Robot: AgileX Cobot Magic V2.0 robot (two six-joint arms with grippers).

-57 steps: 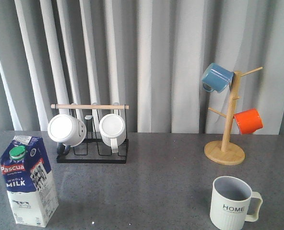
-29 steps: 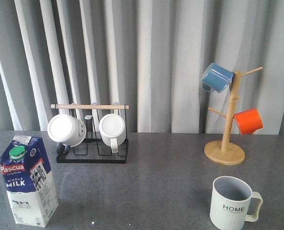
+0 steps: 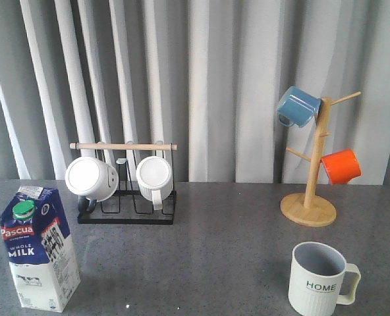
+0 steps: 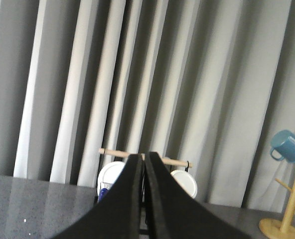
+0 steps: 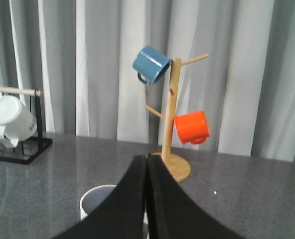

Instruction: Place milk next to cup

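Two grippers, both with fingers pressed together on nothing: left gripper (image 4: 143, 158), right gripper (image 5: 146, 159). Cup (image 5: 98, 200) shows as a rim just beside the right fingers. Front view: milk (image 3: 39, 247) upright at lower left, long axis vertical, gable and green cap up, "Pascual" face toward the camera. Cup at lower right, upright, handle pointing right, well apart from milk, on table (image 3: 201, 250).
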